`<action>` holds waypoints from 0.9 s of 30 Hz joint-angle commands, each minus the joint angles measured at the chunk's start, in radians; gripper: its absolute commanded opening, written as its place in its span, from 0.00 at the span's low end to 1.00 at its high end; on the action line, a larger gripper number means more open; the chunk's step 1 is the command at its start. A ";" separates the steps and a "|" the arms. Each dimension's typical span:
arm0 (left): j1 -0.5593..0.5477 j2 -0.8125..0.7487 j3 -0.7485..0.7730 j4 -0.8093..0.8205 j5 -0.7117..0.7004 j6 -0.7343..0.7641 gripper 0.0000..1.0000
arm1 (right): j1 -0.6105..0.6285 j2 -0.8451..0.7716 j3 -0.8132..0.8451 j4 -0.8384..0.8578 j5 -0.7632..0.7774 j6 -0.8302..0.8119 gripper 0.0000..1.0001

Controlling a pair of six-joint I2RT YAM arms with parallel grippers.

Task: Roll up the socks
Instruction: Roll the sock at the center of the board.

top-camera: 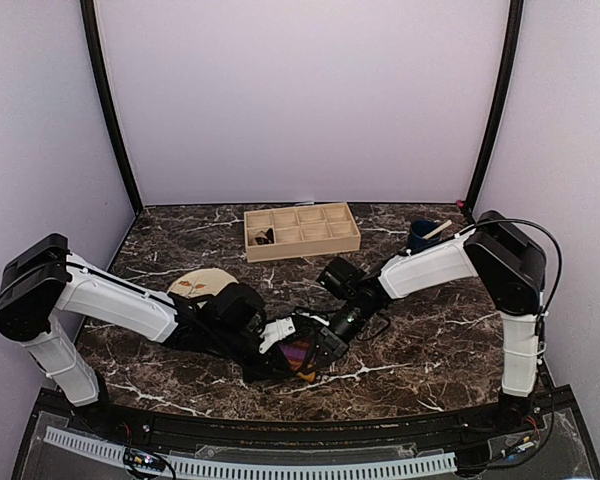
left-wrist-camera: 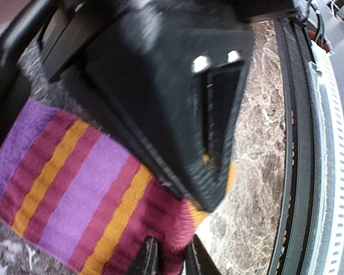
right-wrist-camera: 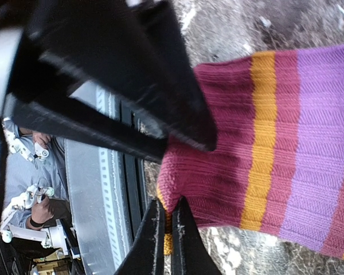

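- One striped sock (left-wrist-camera: pixel 74 189), purple, maroon and orange, lies on the bench (top-camera: pixel 420 340), at 6 o'clock from its middle.
- Two grippers meet there: the left gripper (left-wrist-camera: pixel 198 223) is closing around the sock's maroon edge, and the right gripper (right-wrist-camera: pixel 189 172) pinches maroon fabric too.
- From the sock, one wooden tray (top-camera: pixel 302 230) with eight compartments sits at 12 o'clock and one plate (top-camera: pixel 202 283) at 10 o'clock.

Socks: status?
Left gripper closing, right gripper shut on striped sock, at its edge. Sock flat on table, unrolled. Plate, tray well clear.
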 commanded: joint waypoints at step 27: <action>-0.005 0.109 0.092 -0.114 0.041 -0.001 0.02 | -0.033 0.046 0.026 -0.042 0.227 -0.029 0.05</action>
